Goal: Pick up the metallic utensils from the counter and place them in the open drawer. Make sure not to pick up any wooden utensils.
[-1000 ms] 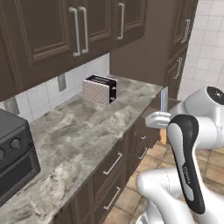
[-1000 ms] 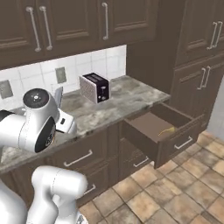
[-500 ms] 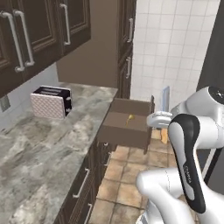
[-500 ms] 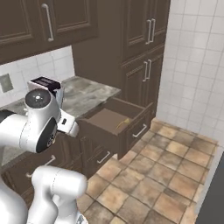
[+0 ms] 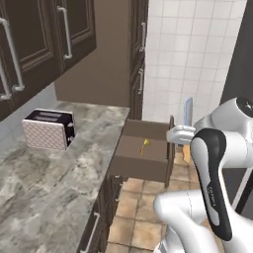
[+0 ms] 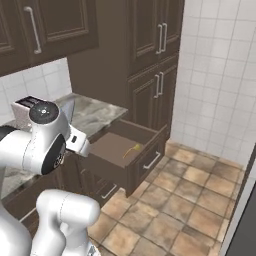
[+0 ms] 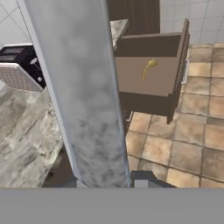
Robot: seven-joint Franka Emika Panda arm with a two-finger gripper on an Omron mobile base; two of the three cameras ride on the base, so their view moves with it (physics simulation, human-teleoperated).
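Since the earlier frames the whole scene has slid sideways in both base views: the camera base has moved along the bench, so the toaster now sits toward the left and the open drawer lies ahead of the arm, where a second ago it was hardly in view in the left base view.

The tool is held up beside the drawer's front panel, closed narrowly on a bluish-grey utensil that stands upright from it. From the hand view this utensil is a flat, dull grey strip with a mottled surface, running from the fingers up across the frame. Its far end is out of frame, so I cannot tell what kind of head it has.

The golden-yellow utensil already lies on the drawer's floor: small, slim and shiny, with a rounded spoon-like head and a thin stem, near the middle of the box. In the right base view it shows as a short yellow streak on the brown bottom.
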